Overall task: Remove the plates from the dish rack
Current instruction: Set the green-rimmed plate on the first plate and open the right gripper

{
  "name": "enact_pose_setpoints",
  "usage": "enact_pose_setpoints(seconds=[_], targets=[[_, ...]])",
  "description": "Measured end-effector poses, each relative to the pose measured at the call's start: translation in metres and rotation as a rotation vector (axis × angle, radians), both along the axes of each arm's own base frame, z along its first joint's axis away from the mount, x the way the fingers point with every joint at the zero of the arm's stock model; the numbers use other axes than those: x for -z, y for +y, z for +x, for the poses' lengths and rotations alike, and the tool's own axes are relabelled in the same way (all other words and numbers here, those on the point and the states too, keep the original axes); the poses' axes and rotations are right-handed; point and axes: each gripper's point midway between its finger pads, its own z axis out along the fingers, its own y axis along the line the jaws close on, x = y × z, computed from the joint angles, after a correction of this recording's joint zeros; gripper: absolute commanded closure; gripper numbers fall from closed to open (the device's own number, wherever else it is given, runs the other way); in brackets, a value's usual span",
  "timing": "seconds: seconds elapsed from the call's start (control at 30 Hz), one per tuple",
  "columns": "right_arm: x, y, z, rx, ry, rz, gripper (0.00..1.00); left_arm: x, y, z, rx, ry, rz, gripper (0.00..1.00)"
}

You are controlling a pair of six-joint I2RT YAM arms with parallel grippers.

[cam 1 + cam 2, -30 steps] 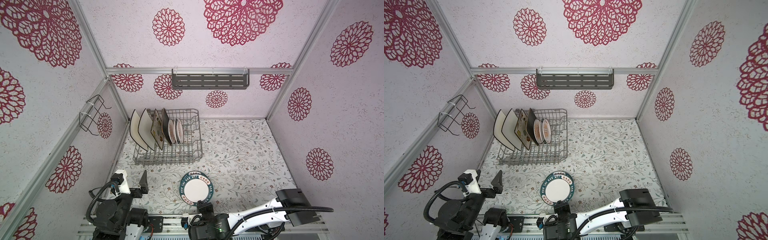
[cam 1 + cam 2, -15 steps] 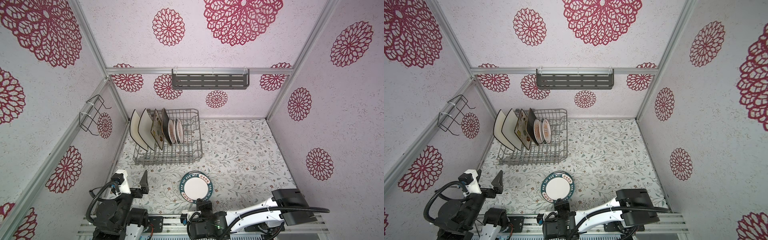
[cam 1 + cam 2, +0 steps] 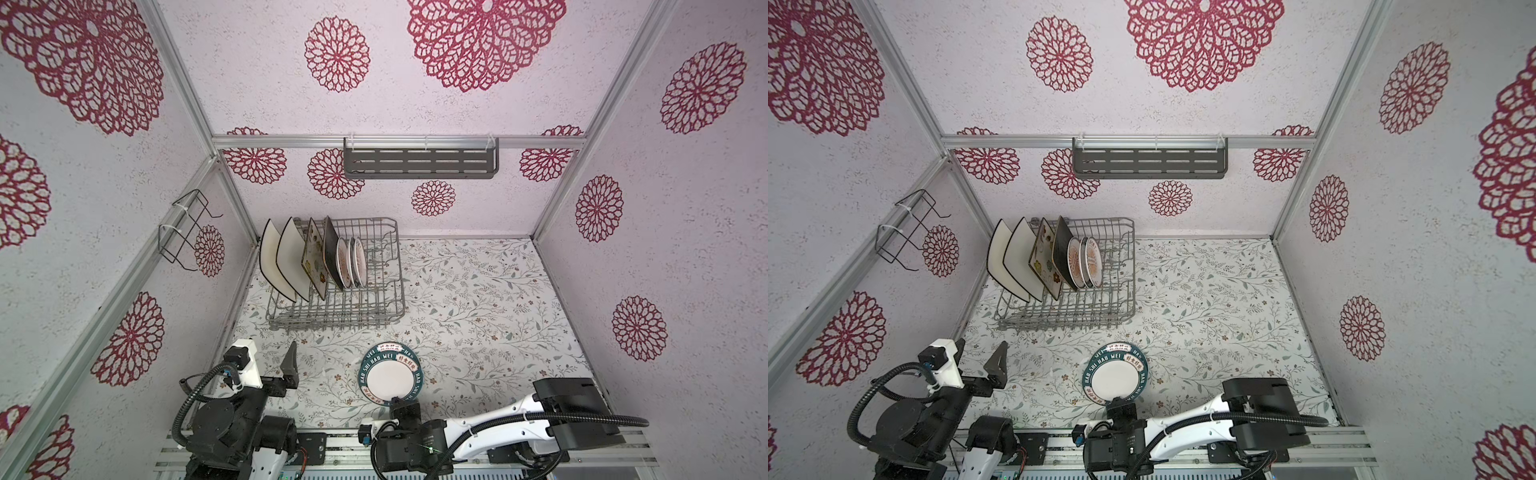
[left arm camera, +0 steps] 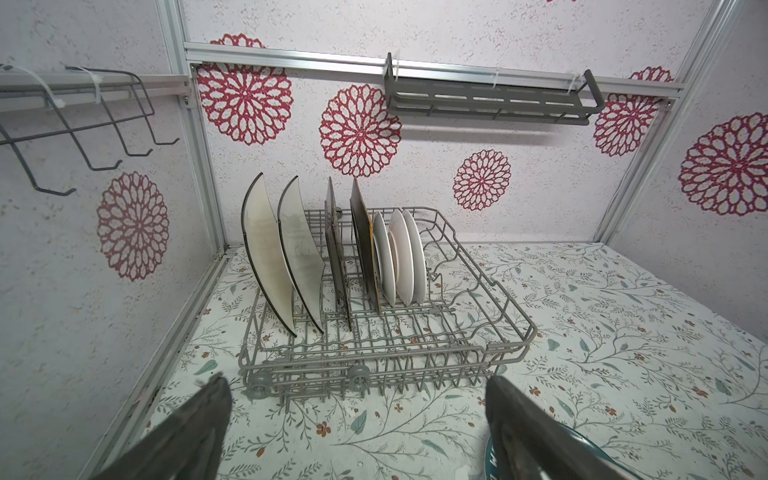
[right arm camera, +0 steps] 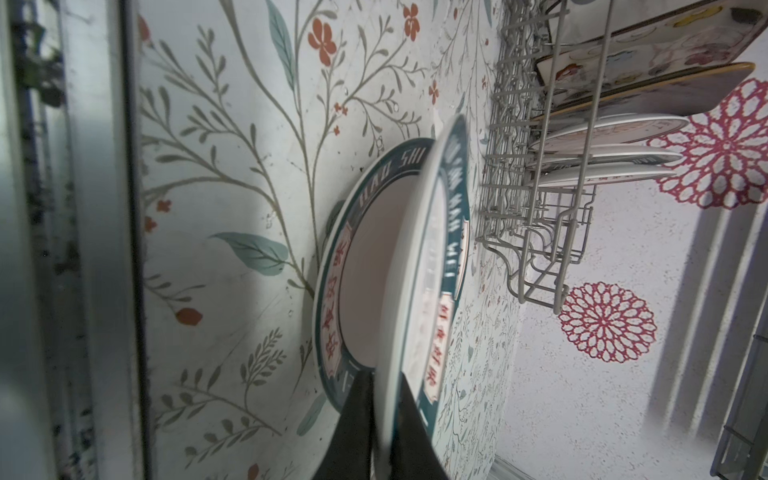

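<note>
- In both top views the right gripper [image 3: 397, 402] reaches in from the near edge and pinches the near rim of a teal-rimmed plate [image 3: 388, 380]. The plate is held tilted over another on the floral table [image 3: 498, 316], in front of the dish rack [image 3: 336, 321] and apart from it.
- The plate's teal band reads "HAO SHI HAO WEI" in white. Its red panels hold characters too small to read.
- The dish rack sits at the back left of the table, beside the left wall. Standing on edge in it, left to right, are two white black-rimmed square plates [image 3: 276, 259], a flowered cream plate [image 3: 314, 262], a dark brown plate [image 3: 331, 253] and three small round plates [image 3: 1084, 262] with orange centres.
- The left gripper [image 3: 979, 354] hovers at the near left, jaws spread wide, holding nothing.
- Compared with a second ago, the teal-rimmed plate looks lower and flatter, and the elbow of the right arm [image 3: 498, 419] has shifted left. The rack and the left gripper have not moved.
- Left wrist view: the two fingers [image 4: 195, 419] stand far apart with nothing between them, facing the rack's front.
- Right wrist view: the fingers [image 5: 357, 415] close on the plate's white rim, one on each side. The plate is tilted. Its far edge meets a second teal-rimmed plate [image 5: 365, 257] lying flat on the table, and its near edge is lifted. "HAO SHI" reads on the lower one.
</note>
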Motion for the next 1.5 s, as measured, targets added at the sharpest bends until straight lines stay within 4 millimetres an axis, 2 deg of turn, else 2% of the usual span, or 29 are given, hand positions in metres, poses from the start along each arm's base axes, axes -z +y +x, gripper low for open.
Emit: enact_pose_setpoints(seconds=[0.23,0.83,1.5], targets=[[0.003,0.0,0.003,0.009,0.013,-0.001,0.85,0.0,-0.003,0.0,0.017,0.0,0.0,0.03],[0.015,-0.005,0.012,0.06,0.123,-0.002,0.69,0.0,-0.004,0.0,0.026,0.0,0.0,0.03],[0.016,-0.008,0.02,0.129,0.203,0.05,0.53,0.0,-0.008,-0.001,0.05,0.0,0.006,0.03]])
